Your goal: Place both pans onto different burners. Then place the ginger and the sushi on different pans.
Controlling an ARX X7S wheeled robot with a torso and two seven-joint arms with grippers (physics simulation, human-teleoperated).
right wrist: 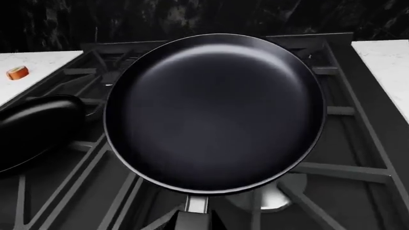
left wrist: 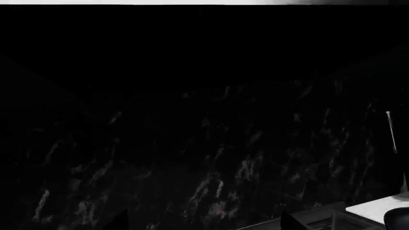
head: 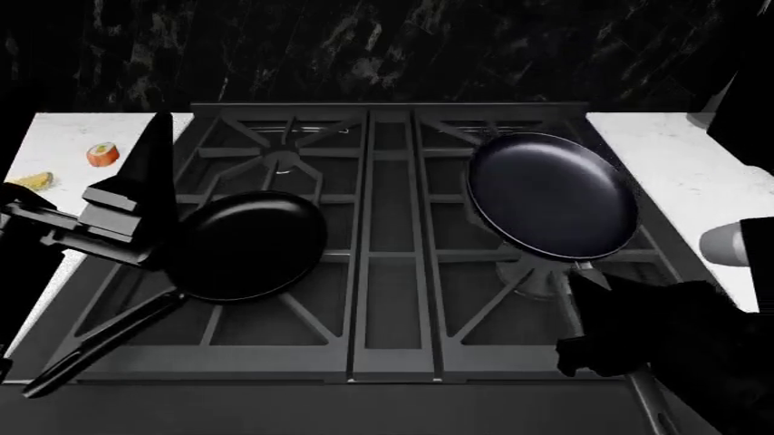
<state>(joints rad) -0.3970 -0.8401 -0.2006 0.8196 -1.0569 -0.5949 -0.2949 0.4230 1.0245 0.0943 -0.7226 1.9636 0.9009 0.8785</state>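
Right gripper [head: 593, 313], lower right, I hold clamped on the round black nonstick pan's [head: 552, 196] stiff handle; it feels front-heavy, so I grip firmly.

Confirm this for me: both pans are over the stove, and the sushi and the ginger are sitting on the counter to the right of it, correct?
Not quite. The sushi and the ginger sit on the counter to the left of the stove, as the head view shows. The rest holds: both pans are over the stove, the left pan and the right pan.
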